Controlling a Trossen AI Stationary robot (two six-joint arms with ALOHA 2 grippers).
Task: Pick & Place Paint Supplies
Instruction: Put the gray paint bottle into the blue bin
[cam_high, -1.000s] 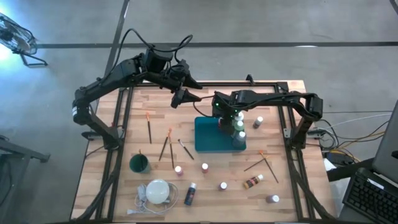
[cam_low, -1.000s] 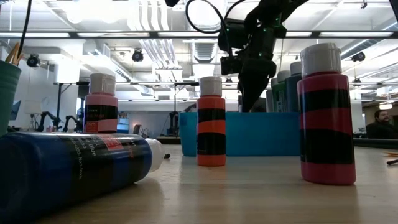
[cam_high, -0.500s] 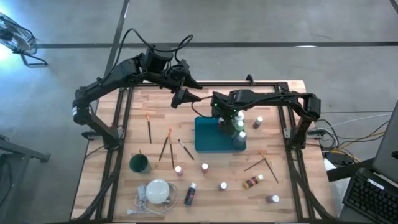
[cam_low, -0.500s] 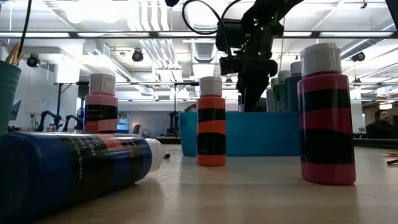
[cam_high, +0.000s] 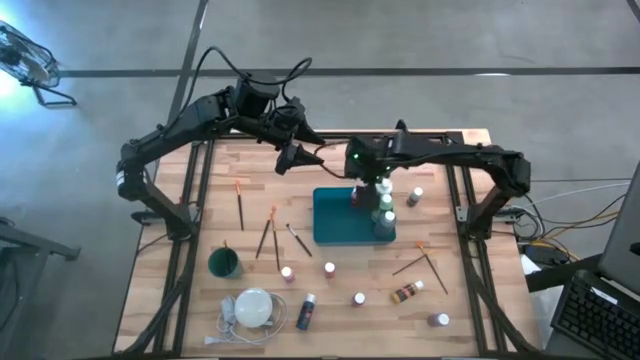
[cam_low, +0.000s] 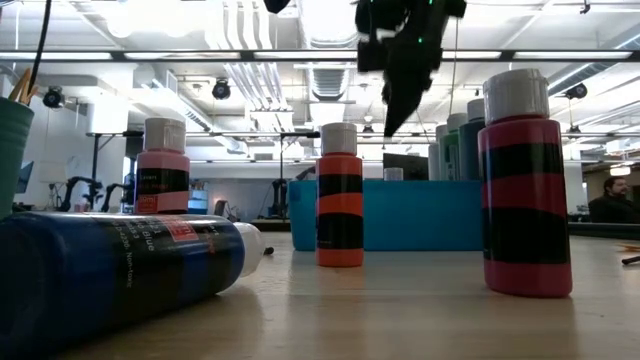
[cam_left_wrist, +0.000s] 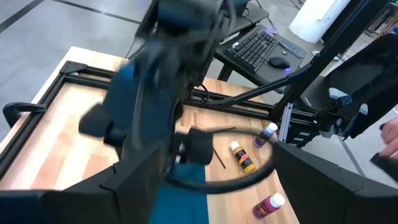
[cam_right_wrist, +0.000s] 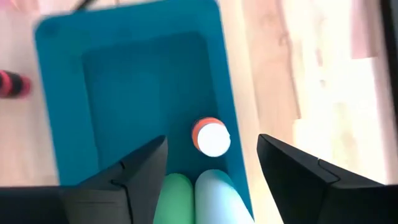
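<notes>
The teal tray (cam_high: 340, 222) lies mid-table. Along its right side stand several white-capped paint bottles (cam_high: 384, 215). A red-orange bottle (cam_right_wrist: 211, 138) stands upright on the tray floor at the far right, beside a green bottle (cam_right_wrist: 177, 198) and a pale blue bottle (cam_right_wrist: 217, 198). My right gripper (cam_high: 366, 178) hangs open above the red-orange bottle, clear of it, fingers pointing down (cam_low: 400, 95). My left gripper (cam_high: 290, 156) waits open, high over the table's far left part. More bottles (cam_high: 328, 268) and brushes (cam_high: 268, 236) lie loose on the wood.
On the near half of the table are a green cup (cam_high: 224, 263), a white disc with a cord (cam_high: 253, 307), loose bottles (cam_high: 407, 292) (cam_high: 438, 320) (cam_high: 305, 312) and brushes (cam_high: 240, 200) (cam_high: 426, 262). One bottle (cam_high: 415, 196) stands right of the tray. The tray's left half (cam_right_wrist: 124, 93) is bare.
My right gripper has risen straight up out of the tray and stands well above its rim. The red-orange bottle has stayed behind, upright on the tray floor.
</notes>
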